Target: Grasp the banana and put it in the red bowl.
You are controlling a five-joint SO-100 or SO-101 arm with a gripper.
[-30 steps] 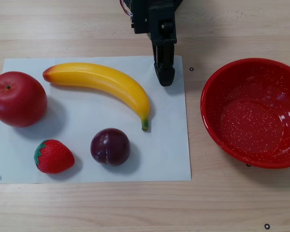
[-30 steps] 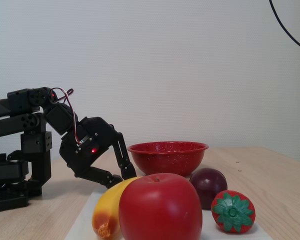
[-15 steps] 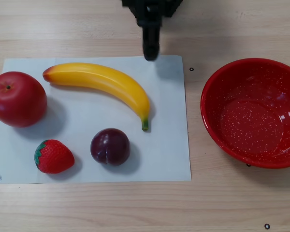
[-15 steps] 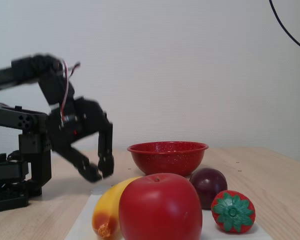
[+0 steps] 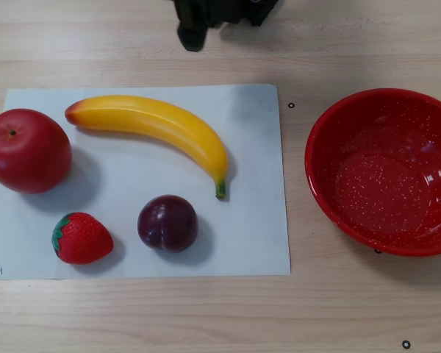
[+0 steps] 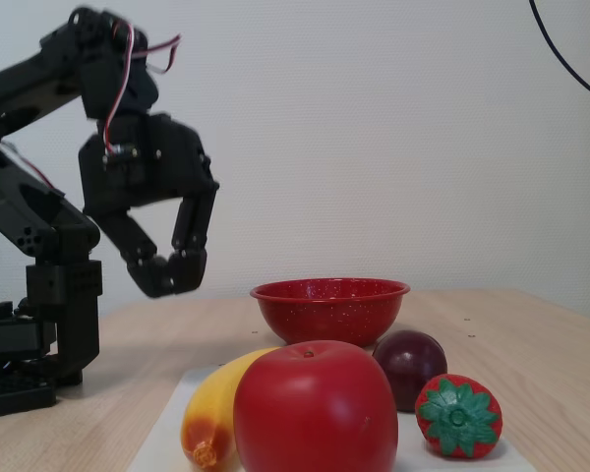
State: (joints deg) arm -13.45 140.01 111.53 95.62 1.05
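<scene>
The banana (image 5: 162, 125) lies curved on a white paper sheet (image 5: 257, 220), orange-red end to the left and green stem tip to the lower right in the other view. In the fixed view it (image 6: 216, 413) lies partly behind the apple. The red bowl (image 5: 382, 184) stands empty on the wood table to the right of the sheet, and shows in the fixed view (image 6: 329, 310) behind the fruit. My gripper (image 6: 172, 277) hangs in the air well above the table, fingertips together and empty. Only its dark tip (image 5: 193, 37) shows at the top edge of the other view, beyond the banana.
A red apple (image 5: 26, 151), a strawberry (image 5: 81, 237) and a dark plum (image 5: 167, 223) lie on the sheet around the banana. The arm's base (image 6: 39, 334) stands at the left of the fixed view. A wall is behind the table.
</scene>
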